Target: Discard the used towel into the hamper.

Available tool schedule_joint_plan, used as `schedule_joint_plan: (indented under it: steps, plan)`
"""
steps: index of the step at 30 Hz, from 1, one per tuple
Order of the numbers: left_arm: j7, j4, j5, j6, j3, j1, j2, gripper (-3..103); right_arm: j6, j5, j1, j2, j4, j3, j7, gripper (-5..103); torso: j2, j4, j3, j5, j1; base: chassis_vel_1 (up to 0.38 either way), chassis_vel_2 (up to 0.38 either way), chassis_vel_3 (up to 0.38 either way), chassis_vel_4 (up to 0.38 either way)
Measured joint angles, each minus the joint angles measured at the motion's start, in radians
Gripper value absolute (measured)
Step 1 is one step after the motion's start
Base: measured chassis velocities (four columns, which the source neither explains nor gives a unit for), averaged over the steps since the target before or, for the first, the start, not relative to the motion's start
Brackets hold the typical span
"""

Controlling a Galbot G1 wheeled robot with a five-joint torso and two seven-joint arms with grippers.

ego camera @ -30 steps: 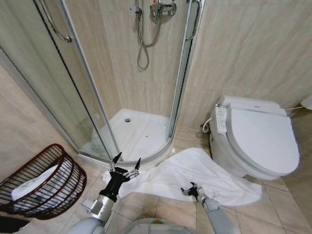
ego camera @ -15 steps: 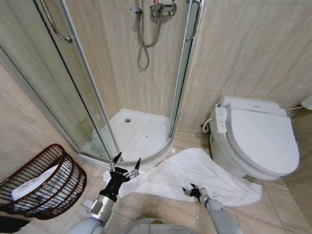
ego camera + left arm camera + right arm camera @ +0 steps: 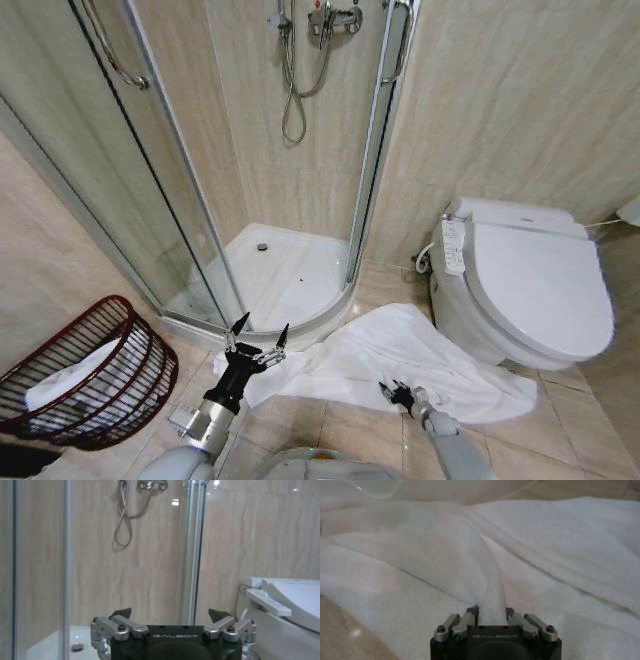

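Right claw [image 3: 490,611]: resting low on the towel [image 3: 400,350], jaws drawn in on a raised ridge of cloth; the fold is running straight between the fingertips, so it reads as pinching the towel.
Left claw [image 3: 257,338]: hanging spread wide and empty above the towel's near-left corner, in front of the shower [image 3: 285,275] tray; pointing at the back wall in its own wrist view.
Towel: lying spread and rumpled on the floor [image 3: 330,430] between the shower tray and the toilet [image 3: 535,280], one edge reaching under the toilet's front.
Hamper [image 3: 85,370]: sitting tipped toward the robot at far left, well apart from the towel; something white is already lying inside it.
Handling (judgement): soft, limp and light; it will be sagging and trailing from any single grip point. Terry pile is giving good friction, so slip looks unlikely. Not fragile.
Grip point (judgement): a gathered ridge near the middle, as the right claw is taking, is keeping the hanging ends shorter than a corner grip would.
Risk (judgement): loose ends dragging on the floor or catching on the hamper's open rim.
Progress (judgement): early; towel is not yet lifted.
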Motion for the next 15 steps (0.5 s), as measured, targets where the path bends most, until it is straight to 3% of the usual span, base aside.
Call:
schedule_joint_plan:
  steps: [9, 15]
  plan:
    - [0.0, 0.0, 0.0, 0.0, 0.0, 0.0, 0.0, 100, 0.058, 0.027, -0.022, -0.008, 0.069, 0.01, -0.002, 7, 0.001, 0.0, 0.001, -0.0001, 0.0, 0.0, 0.0, 0.0, 0.0]
    - [0.0, 0.0, 0.0, 0.0, 0.0, 0.0, 0.0, 100, 0.065, 0.062, -0.057, -0.012, 0.139, 0.011, -0.004, 3, 0.001, -0.0001, 0.001, 0.0001, 0.0, 0.0, 0.0, 0.0, 0.0]
